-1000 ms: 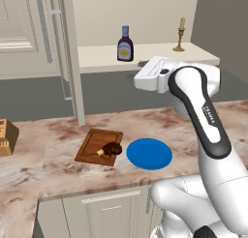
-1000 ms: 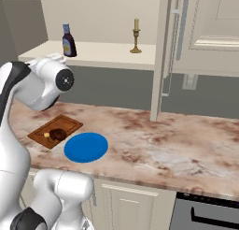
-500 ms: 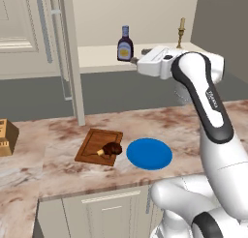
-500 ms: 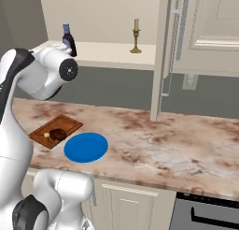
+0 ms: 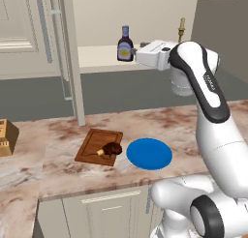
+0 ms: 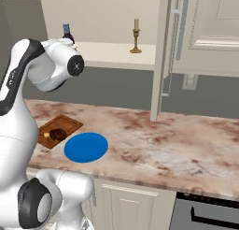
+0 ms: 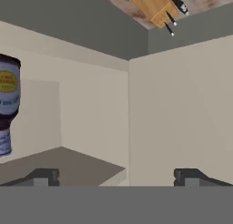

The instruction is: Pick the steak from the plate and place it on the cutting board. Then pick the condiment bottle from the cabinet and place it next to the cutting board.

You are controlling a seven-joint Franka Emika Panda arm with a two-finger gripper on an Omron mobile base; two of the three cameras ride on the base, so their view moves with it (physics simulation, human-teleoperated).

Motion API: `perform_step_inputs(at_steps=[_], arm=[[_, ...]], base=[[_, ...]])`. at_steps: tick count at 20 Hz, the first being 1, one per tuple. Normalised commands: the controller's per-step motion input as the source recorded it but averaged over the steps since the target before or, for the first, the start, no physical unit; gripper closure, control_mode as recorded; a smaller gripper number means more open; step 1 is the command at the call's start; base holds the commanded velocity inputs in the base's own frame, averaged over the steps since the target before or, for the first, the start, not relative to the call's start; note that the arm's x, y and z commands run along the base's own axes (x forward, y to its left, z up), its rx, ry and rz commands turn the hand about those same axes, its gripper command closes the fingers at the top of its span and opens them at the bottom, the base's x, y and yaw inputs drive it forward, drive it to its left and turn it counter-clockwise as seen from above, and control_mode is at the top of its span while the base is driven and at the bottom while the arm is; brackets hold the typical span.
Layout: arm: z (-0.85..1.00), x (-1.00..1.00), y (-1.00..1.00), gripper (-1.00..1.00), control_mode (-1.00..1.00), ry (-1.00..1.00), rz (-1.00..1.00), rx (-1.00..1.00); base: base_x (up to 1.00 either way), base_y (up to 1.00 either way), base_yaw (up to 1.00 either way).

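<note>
- The condiment bottle (image 5: pixel 125 44) stands upright on the cabinet (image 5: pixel 104 56) shelf, just beside the pincer (image 7: pixel 116 175), apart from it.
- The pincer's jaws gape wide, holding nothing.
- Well below it, the steak (image 5: pixel 111 149) lies on the cutting board (image 5: pixel 95 142), beside the plate (image 5: pixel 149 153) on the surface (image 5: pixel 181 121).

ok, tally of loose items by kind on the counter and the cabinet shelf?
Steak: 1
Cutting board: 1
Plate: 1
Condiment bottle: 1
Candlestick: 1
Knife block: 1
Total: 6
</note>
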Motion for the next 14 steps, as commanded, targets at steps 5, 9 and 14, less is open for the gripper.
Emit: perform_step_inputs(at_steps=[5, 9, 14], arm=[[0.23, 0.11, -0.06, -1.00, -1.00, 0.00, 0.00, 0.05], [0.16, 0.00, -0.01, -1.00, -1.00, 0.00, 0.00, 0.01], [0.01, 0.00, 0.00, -1.00, -1.00, 0.00, 0.00, 0.00]], base=[[0.00, 0.00, 0.00], [0.00, 0.00, 0.00], [0.00, 0.00, 0.00]])
